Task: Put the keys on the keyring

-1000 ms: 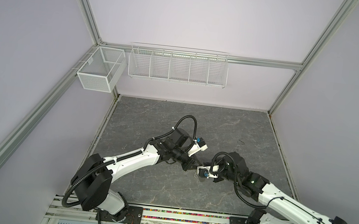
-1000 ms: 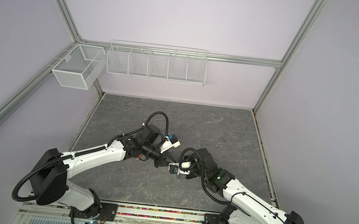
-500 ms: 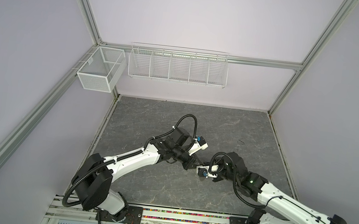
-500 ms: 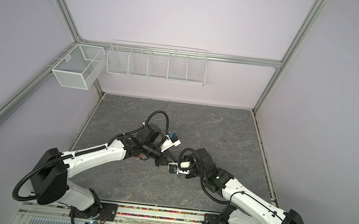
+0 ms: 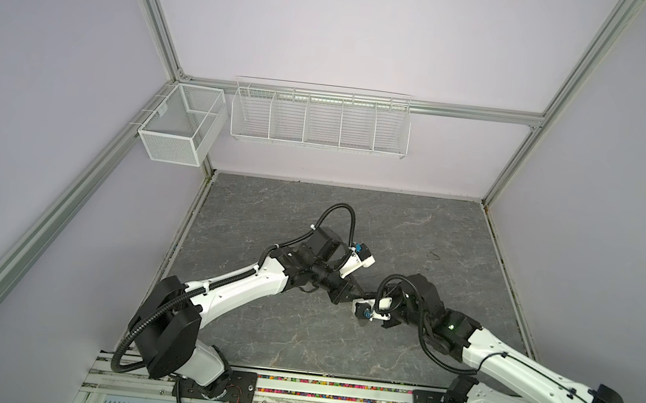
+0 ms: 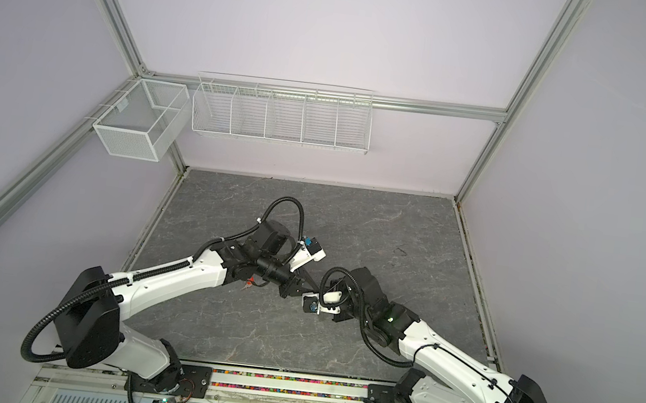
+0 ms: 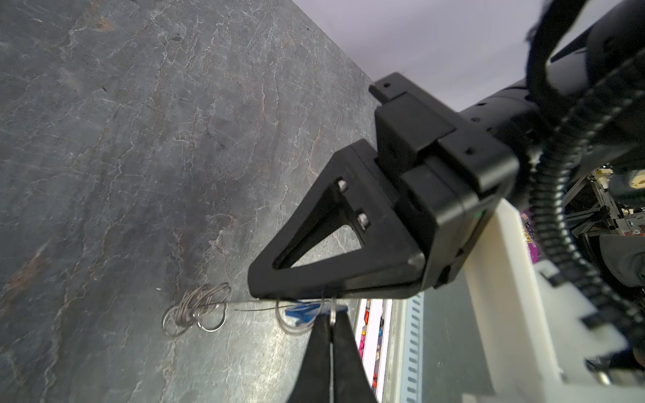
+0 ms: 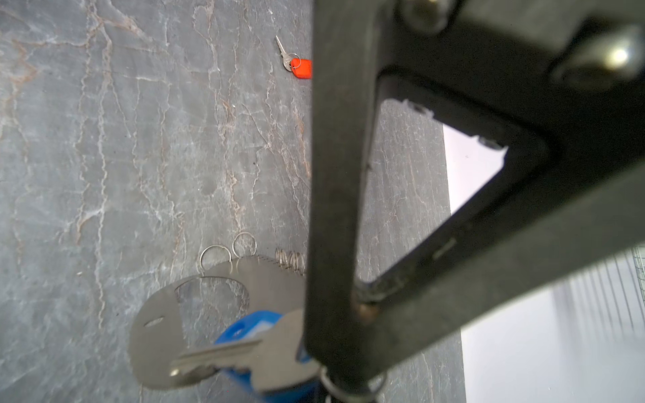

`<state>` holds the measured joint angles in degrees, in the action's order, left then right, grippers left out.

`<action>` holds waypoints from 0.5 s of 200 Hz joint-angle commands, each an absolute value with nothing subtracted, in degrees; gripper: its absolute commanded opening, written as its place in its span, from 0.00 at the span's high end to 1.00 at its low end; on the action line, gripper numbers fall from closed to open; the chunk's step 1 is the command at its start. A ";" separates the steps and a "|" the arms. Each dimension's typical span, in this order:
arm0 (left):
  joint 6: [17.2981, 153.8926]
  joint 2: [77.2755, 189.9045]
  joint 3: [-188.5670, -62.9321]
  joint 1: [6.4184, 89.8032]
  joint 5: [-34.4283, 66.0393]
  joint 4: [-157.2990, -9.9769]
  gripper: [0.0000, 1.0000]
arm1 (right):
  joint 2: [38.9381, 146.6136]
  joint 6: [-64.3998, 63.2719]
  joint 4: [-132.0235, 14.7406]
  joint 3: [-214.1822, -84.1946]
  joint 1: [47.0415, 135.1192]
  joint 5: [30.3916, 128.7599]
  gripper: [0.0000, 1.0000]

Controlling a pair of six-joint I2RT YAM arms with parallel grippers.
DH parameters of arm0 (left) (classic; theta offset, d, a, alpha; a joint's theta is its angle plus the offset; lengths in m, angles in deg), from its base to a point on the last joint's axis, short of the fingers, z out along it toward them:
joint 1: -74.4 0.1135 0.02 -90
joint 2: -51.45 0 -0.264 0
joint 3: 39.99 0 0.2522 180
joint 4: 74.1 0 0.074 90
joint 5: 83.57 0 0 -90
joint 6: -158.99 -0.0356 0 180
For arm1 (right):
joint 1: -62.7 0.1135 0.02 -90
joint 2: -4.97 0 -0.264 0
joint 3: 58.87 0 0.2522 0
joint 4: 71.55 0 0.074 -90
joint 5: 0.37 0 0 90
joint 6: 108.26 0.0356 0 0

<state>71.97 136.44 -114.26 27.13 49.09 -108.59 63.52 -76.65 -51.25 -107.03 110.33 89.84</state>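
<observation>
My left gripper [image 7: 331, 319] is shut on the silver key with the blue tag [image 8: 275, 345], which shows edge-on between its tips. My right gripper [image 7: 258, 293] meets it there, shut on a silver ring [image 7: 296, 322] beside the blue tag [image 7: 307, 310]. In the right wrist view the left gripper's finger hides the right gripper's own tips. The grey keyring [image 8: 153, 342], with its oval cut-out and edge rings [image 8: 244, 244], lies just beyond the key. I cannot tell whether it rests on the table. The orange-tagged key [image 8: 298, 66] lies apart on the table [image 6: 247, 283]. In both top views the grippers join mid-table [image 5: 359, 300].
A long white wire basket [image 5: 319, 118] hangs on the back wall and a mesh box [image 5: 179, 126] on the left wall, well above the slate table [image 5: 393, 228]. A small dark scrap [image 5: 434, 254] lies at the right. The mounting rail [image 5: 332, 388] runs along the front edge.
Both grippers stay shut and pressed together at the same spot. The right arm has shifted only very slightly toward the left one.
</observation>
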 commanded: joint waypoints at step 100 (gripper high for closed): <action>73.37 139.20 -119.36 27.30 46.96 -115.98 1.00 | 62.78 -76.62 -51.81 -106.81 110.72 90.20 0.93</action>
<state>72.17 138.25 -117.34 27.13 48.04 -114.38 63.50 -76.61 -51.25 -107.03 110.33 90.69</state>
